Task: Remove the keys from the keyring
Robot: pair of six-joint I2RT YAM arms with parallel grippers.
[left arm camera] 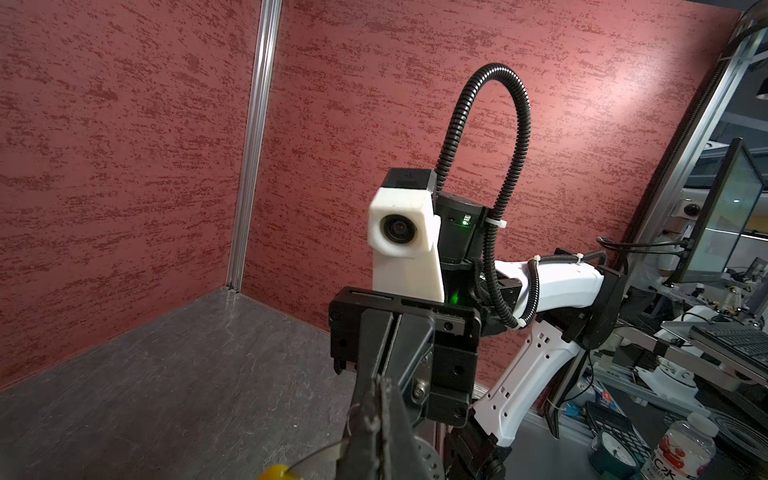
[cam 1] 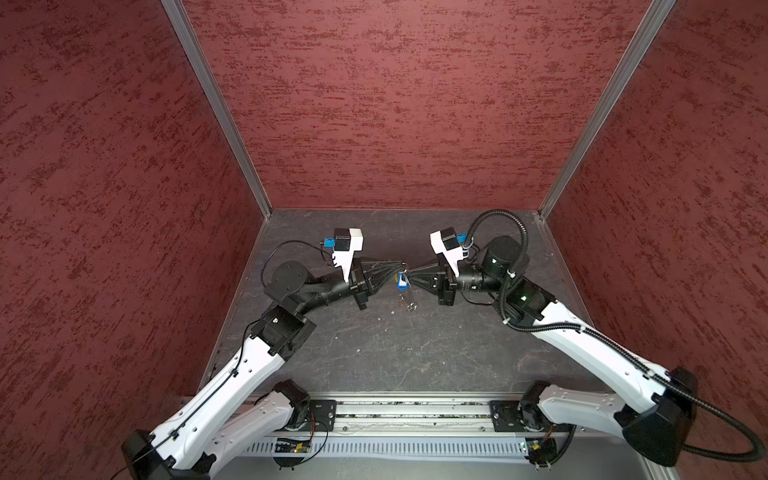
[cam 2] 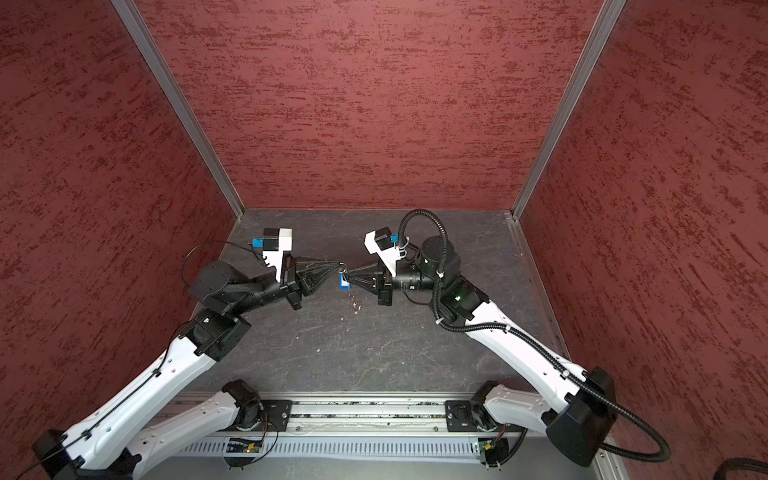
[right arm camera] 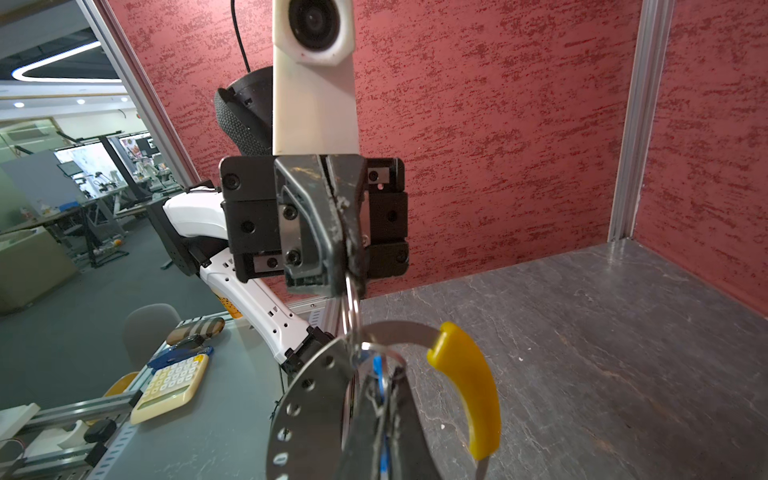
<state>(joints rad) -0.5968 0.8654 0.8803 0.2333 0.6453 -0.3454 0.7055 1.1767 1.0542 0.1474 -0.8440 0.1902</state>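
Right wrist view: keyring [right arm camera: 399,332] held in mid-air between 2 robot arms.

Above the keyring, the left gripper [right arm camera: 348,270] has its jaws pressed together on a small ring [right arm camera: 352,305], and the loop with its yellow segment [right arm camera: 469,386] hangs from it. Against the keyring's near side, the right gripper [right arm camera: 384,419] pinches the top of the blue tag [cam 1: 402,283]. Silvery keys [cam 1: 409,305] glint just below the keyring in both top views. Likely risks: a pull on the tag could drag the thin ring out of the left pinch and drop the bunch, or the tag could slip from the right jaws. Under the keyring lies a scuffed grey table [cam 1: 374,353], and behind it stand 3 mottled red walls [cam 1: 395,104]. The open side shows an office with a calculator [right arm camera: 170,386].
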